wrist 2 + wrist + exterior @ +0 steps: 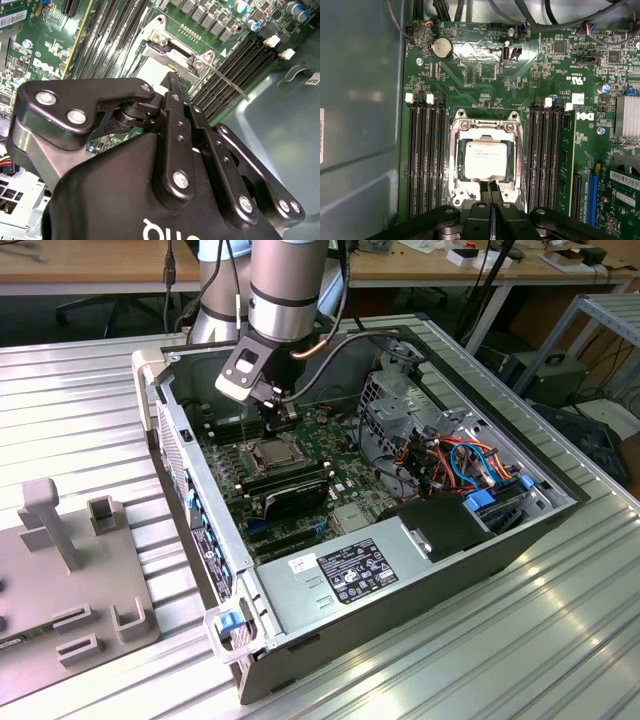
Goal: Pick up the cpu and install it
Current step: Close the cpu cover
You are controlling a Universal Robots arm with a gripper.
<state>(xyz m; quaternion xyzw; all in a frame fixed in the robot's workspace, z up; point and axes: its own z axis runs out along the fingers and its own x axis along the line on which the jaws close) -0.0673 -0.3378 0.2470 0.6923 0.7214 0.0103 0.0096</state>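
Observation:
The cpu point(485, 159), a small silver-grey square, lies flat inside the metal-framed socket point(455, 150) on the green motherboard point(485, 70). In the exterior view the cpu point(272, 452) sits in the middle of the open computer case, with my gripper point(272, 418) hanging just above its far edge. My gripper point(490, 186) has its two black fingers pressed together, tips over the socket's frame beside the chip, nothing between them. The second wrist view shows the gripper's black body and fingers point(175, 100) in front of the socket point(165, 55), with a thin latch lever point(227, 80) sticking out.
Long black memory slots point(425, 160) flank the socket on both sides. A memory stick stands beside it. The case point(400, 570) holds a drive cage, coloured cables point(460, 455) and a power supply. A grey fixture point(70, 570) stands on the ribbed metal table at the exterior view's left.

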